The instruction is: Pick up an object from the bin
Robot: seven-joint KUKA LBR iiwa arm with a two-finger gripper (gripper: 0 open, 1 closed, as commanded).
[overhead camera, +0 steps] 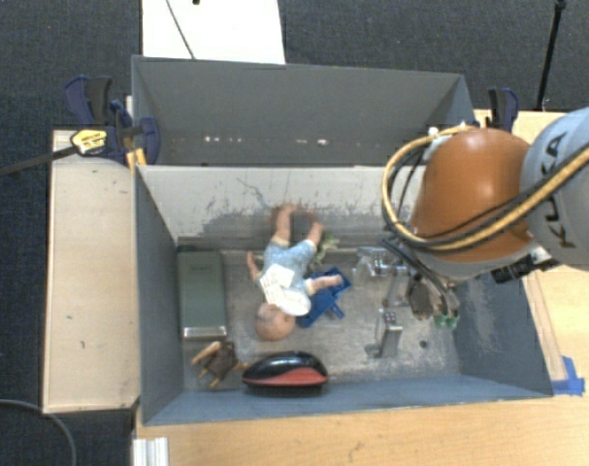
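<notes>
Half into the bin (pixel 168 260) from the right, hanging the hand (pixel 384 341) above bare floor near the blue plastic toy and the doll (pixel 284 260) in pale blue sprawling mid-bin, likely lining up on one of these two as the nearest pick. Being unable to tell whether spread or pressed together. Leaving the grey-green block (pixel 201 289), the small wooden piece (pixel 214 360) and the black-and-red oval thing (pixel 284 372) along the left and near walls, well apart from the hand.
</notes>
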